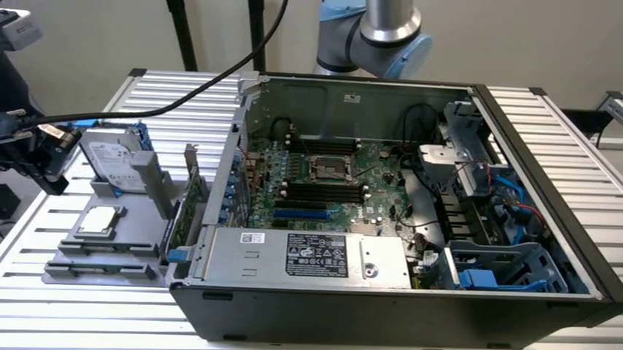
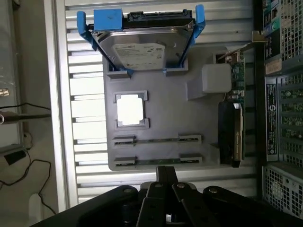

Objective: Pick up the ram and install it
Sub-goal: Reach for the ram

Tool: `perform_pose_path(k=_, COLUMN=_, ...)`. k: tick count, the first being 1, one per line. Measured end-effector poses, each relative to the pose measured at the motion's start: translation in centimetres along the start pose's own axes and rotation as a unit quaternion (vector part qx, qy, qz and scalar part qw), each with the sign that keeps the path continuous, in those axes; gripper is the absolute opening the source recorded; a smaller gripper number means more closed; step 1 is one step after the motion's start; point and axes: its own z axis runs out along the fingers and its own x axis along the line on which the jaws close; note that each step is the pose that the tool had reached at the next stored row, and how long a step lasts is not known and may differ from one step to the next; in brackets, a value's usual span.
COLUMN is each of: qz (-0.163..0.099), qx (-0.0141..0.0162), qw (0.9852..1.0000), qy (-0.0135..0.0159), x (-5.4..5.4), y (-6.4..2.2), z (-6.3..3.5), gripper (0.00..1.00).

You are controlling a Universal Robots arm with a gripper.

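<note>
In the exterior view, the gripper (image 1: 47,171) hangs off the outer edge of the grey holder tray (image 1: 131,219). It is well apart from the open computer case (image 1: 545,219), with slatted table (image 1: 78,306) free around it.

In the wrist view, the gripper (image 2: 166,171) has its tips drawn together, gripping nothing, over the tray's (image 2: 199,118) nearest edge. The ram (image 2: 156,161) stands on edge in the clip row just ahead of the tips. The processor (image 2: 129,109) sits farther on, and the hard drive (image 2: 142,52) is farthest.

One open computer case (image 1: 389,317), one power supply (image 1: 311,255) inside. One grey tray (image 2: 189,118) holding one hard drive (image 2: 142,52), one processor (image 2: 130,109), one upright card (image 2: 232,137), two long cradles (image 2: 124,140); one ram (image 2: 156,161) seen for sure. One end effector (image 2: 165,171).
</note>
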Motion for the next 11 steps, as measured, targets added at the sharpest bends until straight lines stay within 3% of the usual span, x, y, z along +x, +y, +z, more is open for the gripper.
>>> perform_pose_path(k=3, qz=0.000, qx=0.0045, qw=1.0000, qy=-0.0003, x=0.09, y=-0.19, z=0.09, gripper=0.11)
perform_pose_path(k=7, qz=0.000, qx=0.0148, qw=0.9999, qy=-0.0010, x=0.13, y=-0.25, z=0.30, gripper=0.11)
perform_pose_path(k=11, qz=0.000, qx=0.0157, qw=0.9999, qy=-0.0010, x=0.13, y=-0.26, z=0.37, gripper=0.11)
